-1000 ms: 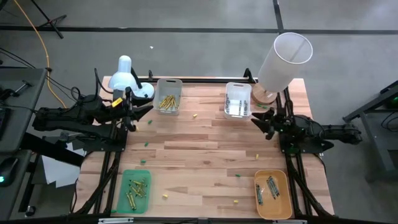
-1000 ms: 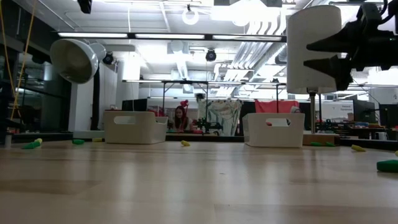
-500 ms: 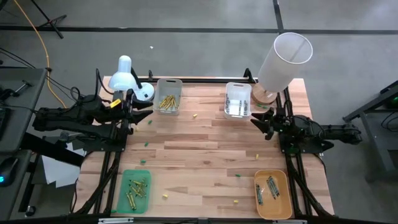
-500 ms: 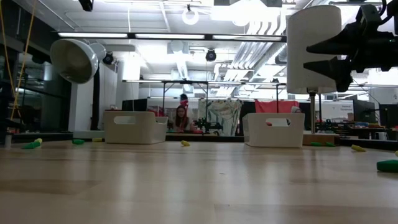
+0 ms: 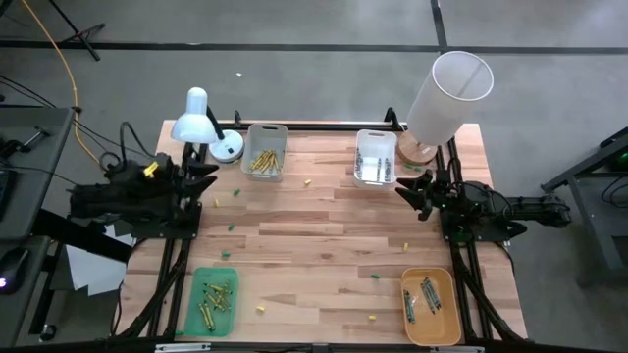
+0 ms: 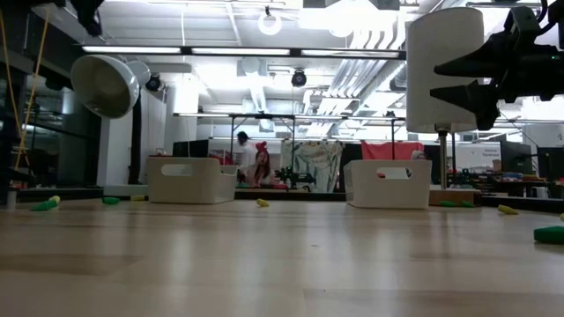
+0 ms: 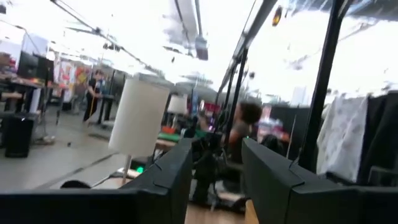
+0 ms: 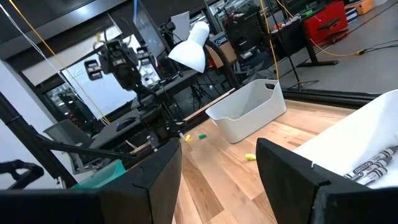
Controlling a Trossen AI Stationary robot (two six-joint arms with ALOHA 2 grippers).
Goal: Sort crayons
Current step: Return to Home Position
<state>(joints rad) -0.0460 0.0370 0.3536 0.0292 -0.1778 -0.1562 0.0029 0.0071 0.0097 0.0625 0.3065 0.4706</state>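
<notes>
Four containers on my wooden table (image 5: 314, 240) hold the crayons, and neither of my grippers holds any. At the far edge the white bin (image 5: 267, 130) carries the yellow crayons (image 5: 263, 161). The second white bin (image 5: 376, 136), to its right, carries the grey crayons (image 5: 373, 171). At the near edge the green tray (image 5: 195, 294) on my left has more yellow crayons (image 5: 217, 297) lying in it. The orange tray (image 5: 450, 312) on my right has the blue-teal crayons (image 5: 425, 294). Small green and yellow specks (image 5: 306, 182) lie scattered over the bare wood between them.

My left gripper (image 5: 204, 175) hangs over the table's left edge, near the base of the white desk lamp (image 5: 194, 116) and apart from the white bin. Its fingers point toward the middle of the table. Its wrist view shows the jaws spread with nothing between them.

My right gripper (image 5: 400, 189) hangs over the right side, near the second white bin and beside the tall white lampshade (image 5: 448, 93), fingers pointing inward too. Those jaws are likewise parted and bare.

In the low view two people (image 6: 242, 150) stand in the room far behind the table.
</notes>
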